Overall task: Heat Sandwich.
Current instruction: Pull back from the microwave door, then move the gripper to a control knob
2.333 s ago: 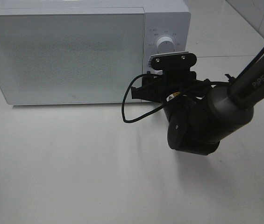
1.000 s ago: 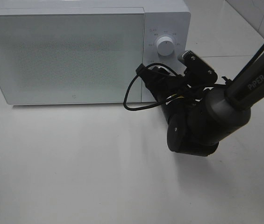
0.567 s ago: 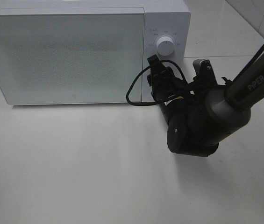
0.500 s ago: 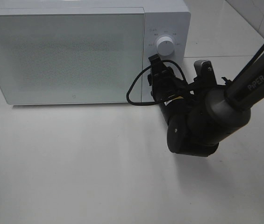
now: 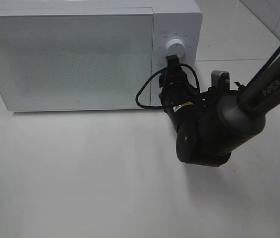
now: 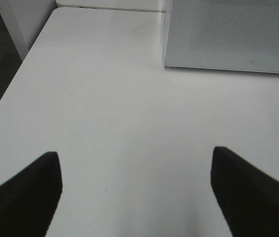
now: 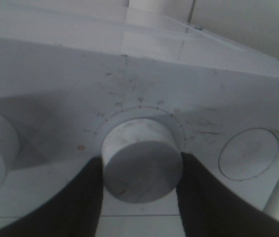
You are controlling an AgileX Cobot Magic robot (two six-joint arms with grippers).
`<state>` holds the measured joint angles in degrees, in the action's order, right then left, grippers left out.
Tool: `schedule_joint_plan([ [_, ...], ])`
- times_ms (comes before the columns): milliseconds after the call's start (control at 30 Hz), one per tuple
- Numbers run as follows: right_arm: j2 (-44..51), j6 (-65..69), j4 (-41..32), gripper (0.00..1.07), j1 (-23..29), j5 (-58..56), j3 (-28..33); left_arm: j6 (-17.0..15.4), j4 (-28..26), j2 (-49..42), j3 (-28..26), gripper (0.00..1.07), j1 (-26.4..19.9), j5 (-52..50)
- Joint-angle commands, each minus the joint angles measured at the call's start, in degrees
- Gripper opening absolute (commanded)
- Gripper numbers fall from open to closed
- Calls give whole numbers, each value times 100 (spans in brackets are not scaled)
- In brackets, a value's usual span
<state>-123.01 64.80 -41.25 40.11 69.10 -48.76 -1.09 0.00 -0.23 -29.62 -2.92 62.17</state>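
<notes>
A: Since the microwave door is shut, where's the sandwich?
B: Not visible; probably inside. Jaws of the right gripper clamp the knob; the left gripper's are spread wide, empty.
A: Risk?
B: Grip slipping on the smooth knob, or overturning it and overheating.

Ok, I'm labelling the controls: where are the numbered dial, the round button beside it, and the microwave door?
numbered dial (image 7: 141,165), right wrist view, middle of its front face.
round button (image 7: 248,154), right wrist view, middle of its flat face.
microwave door (image 5: 70,59), exterior high view, middle of the speckled pane.
</notes>
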Motion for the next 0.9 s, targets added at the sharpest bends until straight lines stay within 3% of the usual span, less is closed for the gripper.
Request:
schedule_joint_plan([
  [33,34,206,-218,0,-6,1089,-17,6,-34,-97,11,78,-23,-97],
  [900,34,160,-218,3,-6,1089,-17,6,-34,-97,11,78,-23,-97],
])
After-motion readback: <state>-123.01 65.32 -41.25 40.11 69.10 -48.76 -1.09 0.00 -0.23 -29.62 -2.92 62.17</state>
